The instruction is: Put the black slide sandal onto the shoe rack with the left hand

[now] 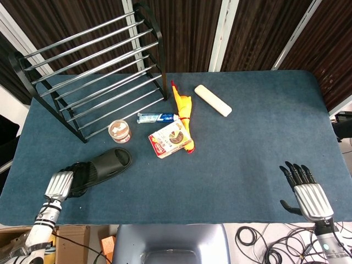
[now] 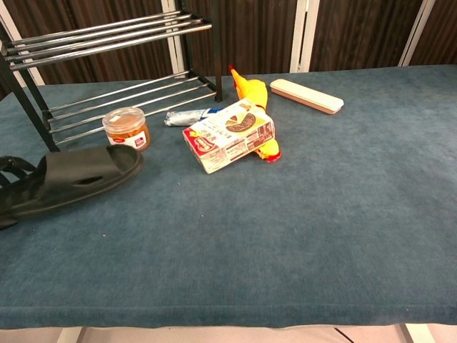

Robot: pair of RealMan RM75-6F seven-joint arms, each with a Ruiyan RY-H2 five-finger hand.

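The black slide sandal (image 1: 105,163) lies near the table's front left corner, toe pointing toward the jar. In the chest view the sandal (image 2: 78,177) has its toe raised slightly off the cloth. My left hand (image 1: 60,182) grips its heel end, dark fingers curled over the strap side. The black metal shoe rack (image 1: 93,71) stands at the back left, its rails bare; the chest view shows the rack (image 2: 107,43) beyond the sandal. My right hand (image 1: 304,190) rests open at the front right edge, fingers spread, holding nothing.
A small jar (image 1: 119,131) stands between sandal and rack. A toothpaste tube (image 1: 157,117), a snack box (image 1: 171,139), a yellow rubber chicken (image 1: 183,105) and a pale oblong case (image 1: 213,100) lie mid-table. Blue cloth covers the table (image 1: 247,143).
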